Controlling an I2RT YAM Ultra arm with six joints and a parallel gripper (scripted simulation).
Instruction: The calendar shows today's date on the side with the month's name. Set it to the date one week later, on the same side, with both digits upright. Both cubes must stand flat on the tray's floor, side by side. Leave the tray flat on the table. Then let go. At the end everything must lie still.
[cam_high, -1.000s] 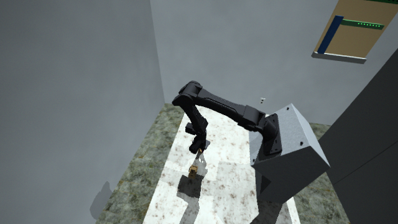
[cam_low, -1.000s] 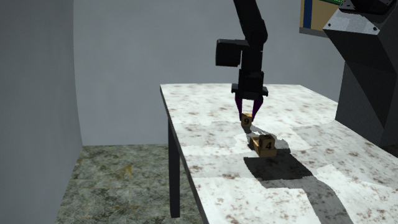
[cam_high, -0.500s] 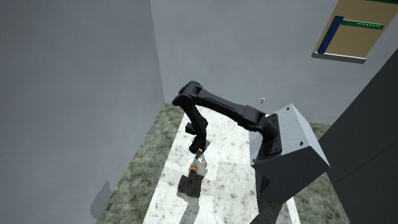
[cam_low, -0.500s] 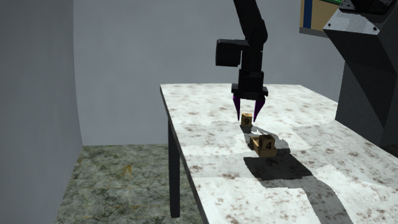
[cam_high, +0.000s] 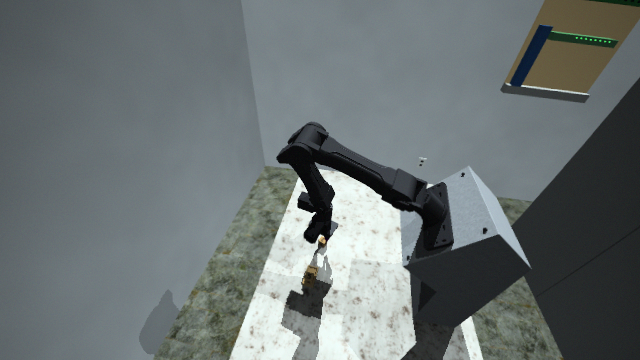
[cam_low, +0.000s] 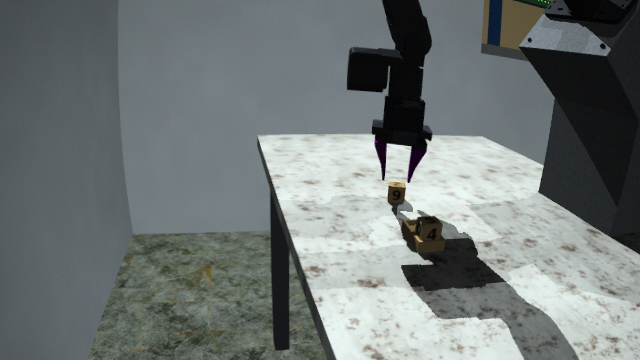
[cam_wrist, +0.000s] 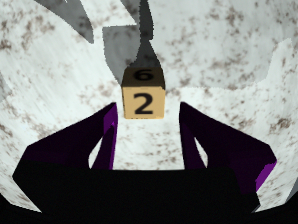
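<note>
A wooden cube (cam_high: 322, 241) (cam_low: 396, 193) (cam_wrist: 143, 103) stands on the table just behind the tray in the exterior view. It shows a 9 there; the wrist view shows an upright 2 and a shaded 6. My gripper (cam_low: 396, 180) (cam_wrist: 148, 109) is open and empty, its purple fingertips raised above the cube, one to each side and clear of it. The small wooden tray (cam_low: 430, 246) sits on the table, holding another cube (cam_low: 431, 228) with a 4 facing the exterior camera. The tray's other part is partly hidden; its month side cannot be read.
The speckled white table (cam_high: 375, 305) (cam_low: 360, 325) has its left edge (cam_low: 298, 260) to the left of the tray. The arm's grey pedestal (cam_high: 465, 270) stands on the right. Arm shadows lie over and around the tray.
</note>
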